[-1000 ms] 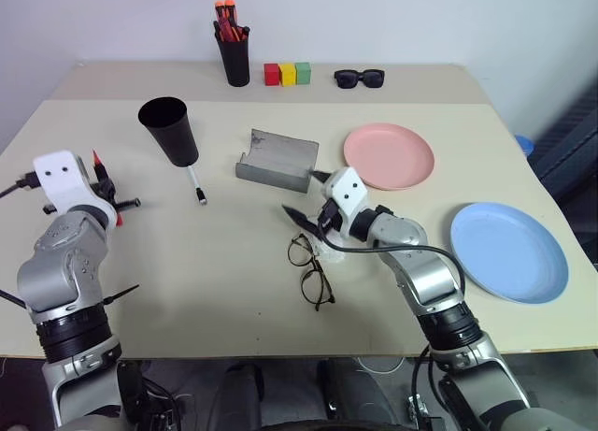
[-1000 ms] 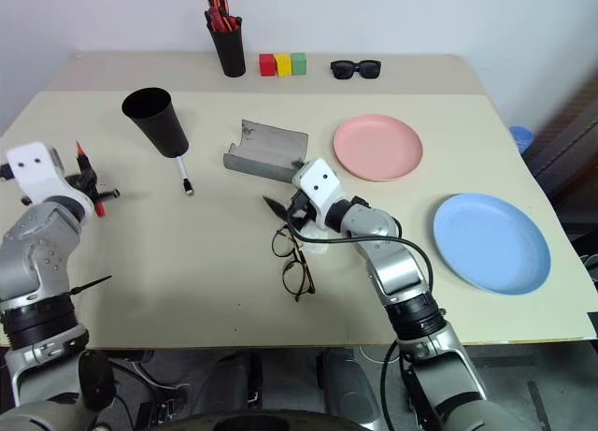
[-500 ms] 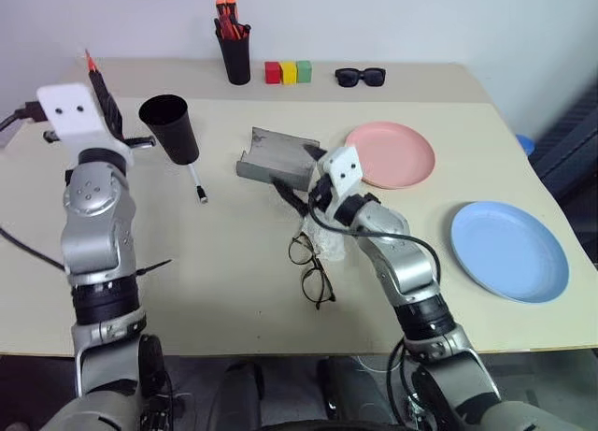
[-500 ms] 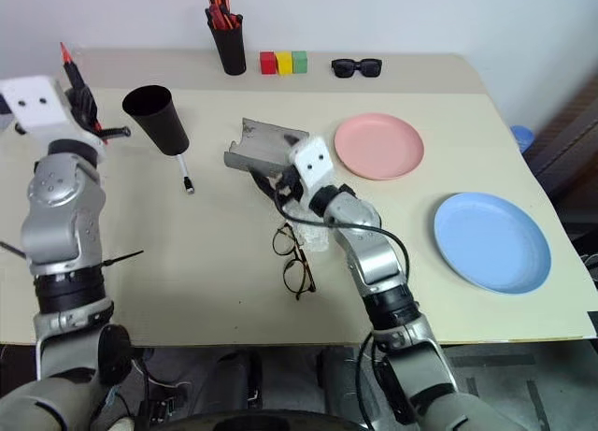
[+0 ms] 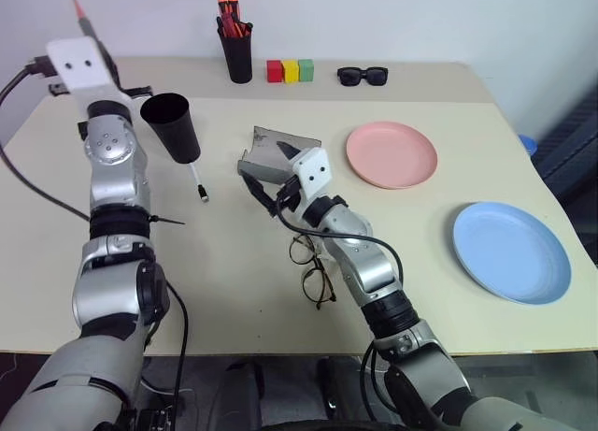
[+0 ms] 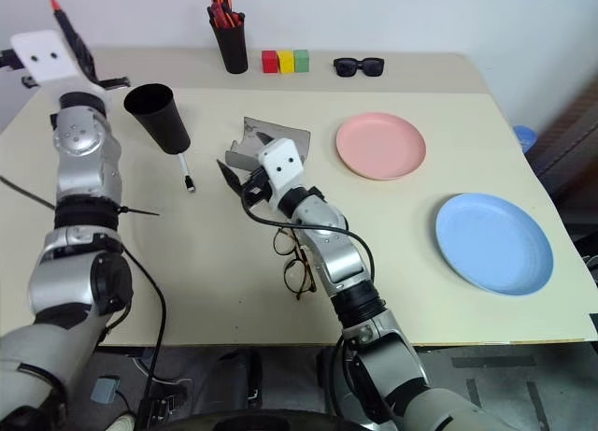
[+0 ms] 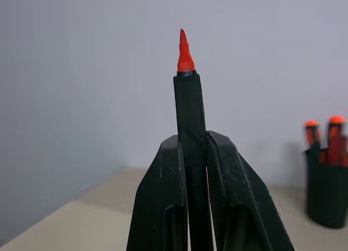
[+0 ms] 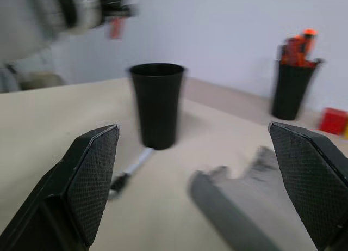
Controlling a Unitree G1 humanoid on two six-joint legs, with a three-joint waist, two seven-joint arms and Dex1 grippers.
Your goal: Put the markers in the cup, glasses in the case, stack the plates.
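Observation:
My left gripper [image 7: 198, 145] is raised at the far left, shut on a black marker [image 7: 187, 109] whose red tip [image 5: 77, 3] points up. It is left of and above the black cup [image 5: 171, 127]. A white marker with a black end [image 5: 196, 182] lies on the table just in front of the cup. My right gripper [image 5: 273, 172] stands open and empty over the grey case [image 5: 260, 149], which lies open. The wire-rimmed glasses [image 5: 311, 267] lie nearer to me, below the right forearm. A pink plate [image 5: 391, 154] and a light blue plate [image 5: 511, 251] rest apart on the right.
At the back of the table stand a black holder of orange-topped markers [image 5: 235, 52], red, yellow and green blocks [image 5: 289, 71], and black sunglasses [image 5: 361, 75]. The blue plate is close to the table's right edge.
My left arm has lifted the red-tipped marker from near the table to high up beside the cup. My right gripper has moved left from the glasses to the case, still open.

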